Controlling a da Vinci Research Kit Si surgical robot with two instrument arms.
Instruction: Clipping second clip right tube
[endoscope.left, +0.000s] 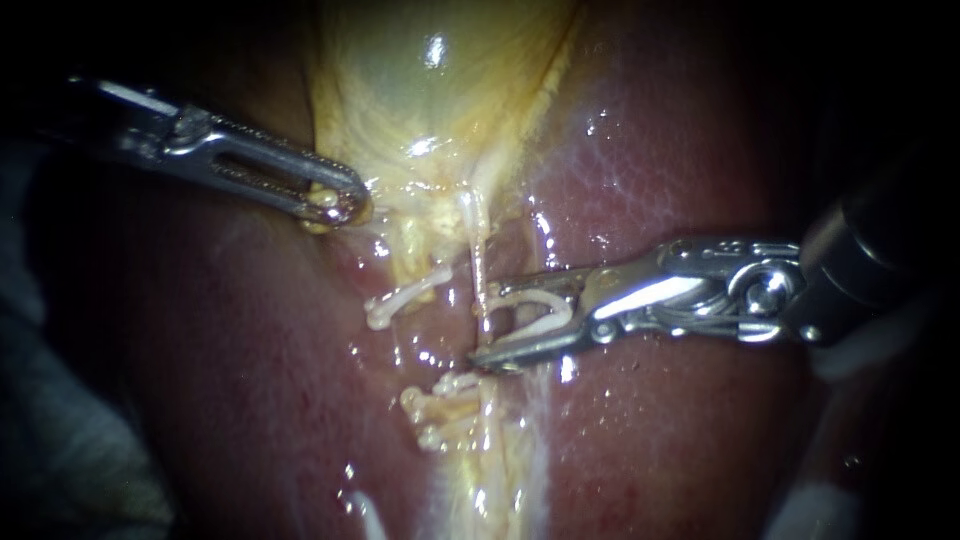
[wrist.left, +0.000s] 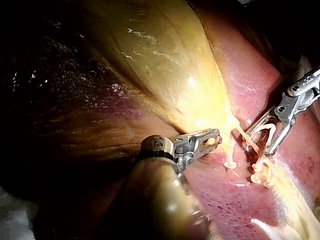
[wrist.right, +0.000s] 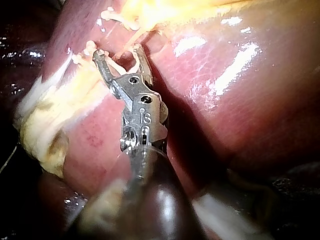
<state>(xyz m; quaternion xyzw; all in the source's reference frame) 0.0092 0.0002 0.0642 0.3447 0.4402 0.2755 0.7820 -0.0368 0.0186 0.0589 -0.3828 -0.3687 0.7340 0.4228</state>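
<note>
Right tool (endoscope.left: 482, 325) grasps the loaded clip (endoscope.left: 540, 305), spread wide, tips at the right tube (endoscope.left: 476, 250). Left tool (endoscope.left: 345, 207) clenches the gallbladder (endoscope.left: 420, 90) at far left. Likely risk: closing before the tube is seated deep would clip it only partially.

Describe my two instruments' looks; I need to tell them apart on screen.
The left instrument is silvery metal on a dark shaft; its pincer is long, round-ended, slotted lengthwise, with ridged edges. The right instrument, also silvery on a dark shaft, shows a round hinge pin, thin cables beside it, and a pincer of two slim prongs.
</note>
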